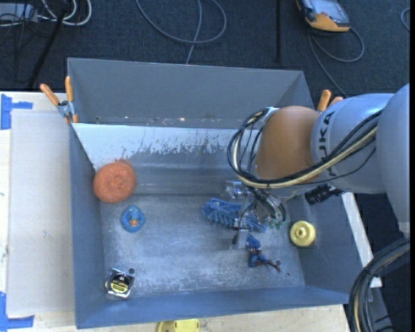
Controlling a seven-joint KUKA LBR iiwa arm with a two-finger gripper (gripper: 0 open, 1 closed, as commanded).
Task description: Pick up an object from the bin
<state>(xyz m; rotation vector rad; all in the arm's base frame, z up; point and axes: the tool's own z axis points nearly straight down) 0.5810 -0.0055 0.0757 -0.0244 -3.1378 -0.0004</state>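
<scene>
Orange wrist cover (283, 144), jaws low over blue bristly brush (218, 213)

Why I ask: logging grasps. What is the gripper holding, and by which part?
Cannot be told: the gripper is down at the blue bristly thing; whether it grips it is unclear.

The bin (187, 261) under my gripper (243, 227) is matt grey metal, its floor scuffed and dusted pale. Right by my gripper a blue brush-like thing (218, 211) looks like bristly plastic. Near it a yellow knob (303, 233) shines smooth. Well apart, an orange ball (114, 180) looks rough and fibrous. My wrist cover (283, 140) is glossy orange.
</scene>
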